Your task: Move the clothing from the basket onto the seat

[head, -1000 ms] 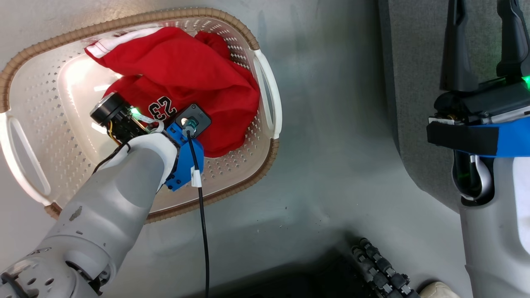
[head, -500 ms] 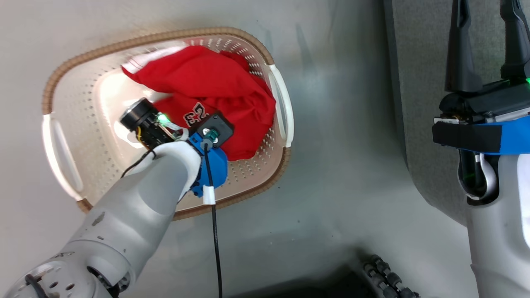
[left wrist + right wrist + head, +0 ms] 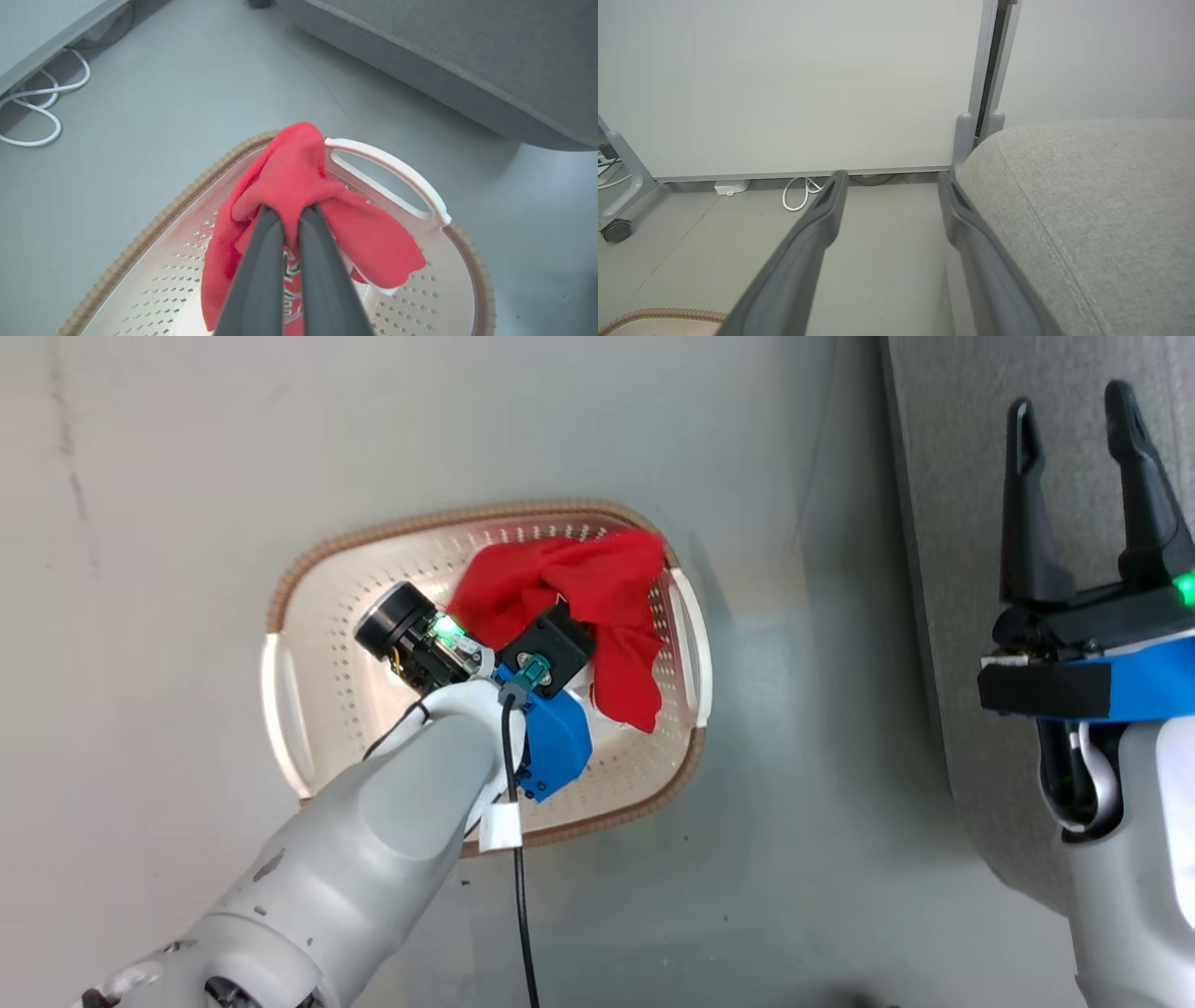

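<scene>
A red piece of clothing [image 3: 607, 588] hangs bunched over the right half of the cream basket [image 3: 373, 537], which stands on the grey floor. In the left wrist view my left gripper [image 3: 290, 217] is shut on a fold of the red clothing [image 3: 289, 172], and the rest drapes down toward the basket [image 3: 154, 228] floor. My left wrist hides those fingers in the head view. The light-grey seat [image 3: 952, 476] lies to the right of the basket. My right gripper [image 3: 1072, 401] is open and holds nothing, above the seat's edge [image 3: 1087, 196].
White cables [image 3: 28, 116] lie on the floor by the wall, also seen as cables [image 3: 801, 196] in the right wrist view. A caster wheel [image 3: 616, 231] stands at the far left there. Bare grey floor separates basket and seat.
The head camera has risen, so the basket looks smaller. The red clothing has gone from spread in the basket to bunched and lifted by my left gripper. The right gripper stays open.
</scene>
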